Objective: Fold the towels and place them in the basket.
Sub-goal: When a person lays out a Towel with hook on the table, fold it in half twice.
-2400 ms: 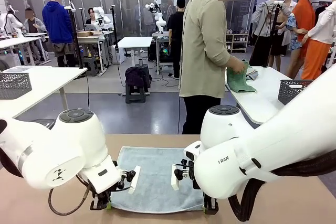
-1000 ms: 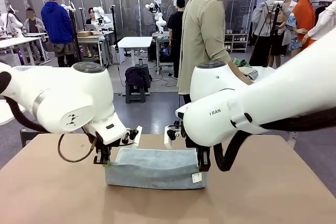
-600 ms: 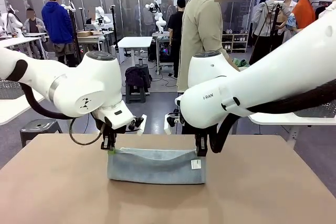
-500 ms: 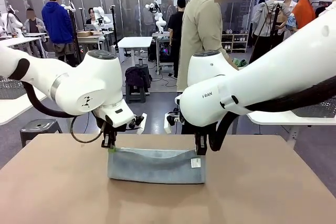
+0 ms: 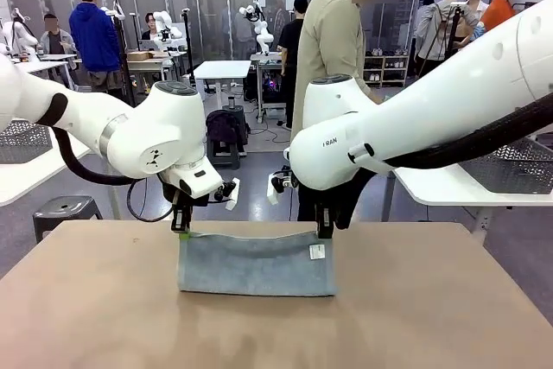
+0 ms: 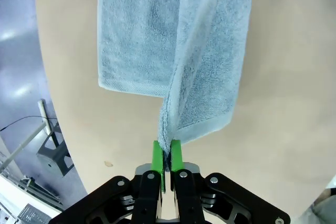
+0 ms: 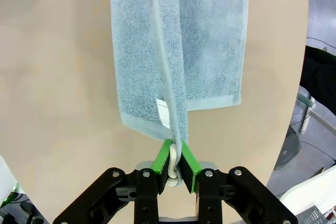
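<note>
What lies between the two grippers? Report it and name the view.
The towel: in the front view its raised edge runs from the left gripper to the right gripper, each shut on a corner.

White rounded arms [image 5: 155, 140], black tools [image 6: 167, 149], green pads [image 6: 157, 156]

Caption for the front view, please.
Left gripper and right gripper each pinch a towel corner, holding its edge above the table.
</note>
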You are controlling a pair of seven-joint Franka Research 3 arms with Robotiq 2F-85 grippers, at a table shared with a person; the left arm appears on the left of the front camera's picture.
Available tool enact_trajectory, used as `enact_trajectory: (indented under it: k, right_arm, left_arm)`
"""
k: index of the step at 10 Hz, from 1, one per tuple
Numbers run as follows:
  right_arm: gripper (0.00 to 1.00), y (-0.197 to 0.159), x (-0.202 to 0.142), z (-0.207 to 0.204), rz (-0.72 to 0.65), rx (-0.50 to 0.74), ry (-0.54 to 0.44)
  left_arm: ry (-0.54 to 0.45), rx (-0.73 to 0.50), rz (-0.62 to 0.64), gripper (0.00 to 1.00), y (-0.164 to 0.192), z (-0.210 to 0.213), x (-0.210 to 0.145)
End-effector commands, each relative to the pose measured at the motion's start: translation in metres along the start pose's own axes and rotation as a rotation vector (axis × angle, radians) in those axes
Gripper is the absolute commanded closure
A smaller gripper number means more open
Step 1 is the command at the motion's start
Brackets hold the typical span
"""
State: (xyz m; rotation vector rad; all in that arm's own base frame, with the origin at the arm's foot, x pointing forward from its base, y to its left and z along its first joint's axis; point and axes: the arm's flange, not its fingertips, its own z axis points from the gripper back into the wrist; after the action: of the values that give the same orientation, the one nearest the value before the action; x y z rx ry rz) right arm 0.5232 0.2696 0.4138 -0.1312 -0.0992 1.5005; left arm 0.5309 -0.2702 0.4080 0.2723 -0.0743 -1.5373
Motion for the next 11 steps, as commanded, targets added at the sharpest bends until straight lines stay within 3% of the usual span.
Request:
enact_trajectory:
  k: [1, 8, 11]
  right_arm:
    - [0.90, 0.005, -0.001, -0.001, 0.000, -0.002, 0.001]
    - [0.90, 0.002, 0.002, -0.001, 0.005, 0.004, 0.000]
    - [0.90, -0.026, 0.006, -0.014, -0.009, -0.017, 0.013]
  left_arm:
    - [0.001, 0.005, -0.001, 0.93, -0.003, 0.004, -0.002]
    - [-0.003, 0.002, -0.004, 0.93, -0.001, 0.001, 0.002]
    - [0.048, 0.004, -0.041, 0.93, 0.035, -0.007, 0.007]
